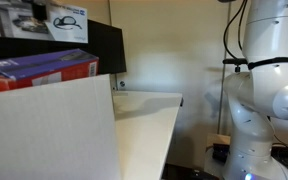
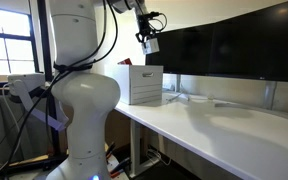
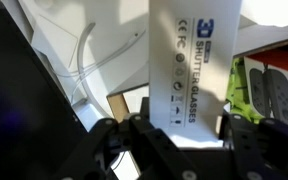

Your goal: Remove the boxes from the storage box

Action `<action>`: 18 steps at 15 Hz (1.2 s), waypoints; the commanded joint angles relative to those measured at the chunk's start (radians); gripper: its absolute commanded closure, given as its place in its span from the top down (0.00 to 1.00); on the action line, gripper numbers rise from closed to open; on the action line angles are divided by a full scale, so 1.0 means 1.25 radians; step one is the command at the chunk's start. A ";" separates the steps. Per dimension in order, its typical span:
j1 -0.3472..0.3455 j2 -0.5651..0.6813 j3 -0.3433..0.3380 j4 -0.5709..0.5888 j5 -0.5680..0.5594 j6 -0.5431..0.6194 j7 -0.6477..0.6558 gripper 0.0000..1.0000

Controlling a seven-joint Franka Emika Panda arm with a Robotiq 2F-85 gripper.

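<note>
In the wrist view my gripper (image 3: 184, 138) is shut on a white carton (image 3: 194, 60) printed "3D shutter glasses", one finger on each side of its lower end. In an exterior view the gripper (image 2: 147, 34) holds this carton (image 2: 151, 45) in the air, well above the off-white storage box (image 2: 142, 85) on the table's near end. In an exterior view the storage box (image 1: 49, 130) fills the foreground. A red carton with a purple-blue face (image 1: 44, 67) shows above its rim, and a white carton with black print (image 1: 59, 20) is behind it.
Dark monitors (image 2: 234, 50) line the back of the white table (image 2: 224, 125). The robot's white body (image 2: 79, 100) stands at the table's end. In the wrist view a red and white carton (image 3: 274, 90) and a white cable (image 3: 94, 60) lie below the gripper.
</note>
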 commanded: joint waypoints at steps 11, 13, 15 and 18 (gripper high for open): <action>-0.161 -0.376 -0.114 -0.459 -0.023 0.079 0.162 0.31; -0.185 -0.398 -0.125 -0.506 -0.044 0.103 0.219 0.31; -0.207 -0.415 -0.140 -0.555 -0.049 0.125 0.261 0.31; -0.243 -0.420 -0.176 -0.599 -0.061 0.153 0.287 0.31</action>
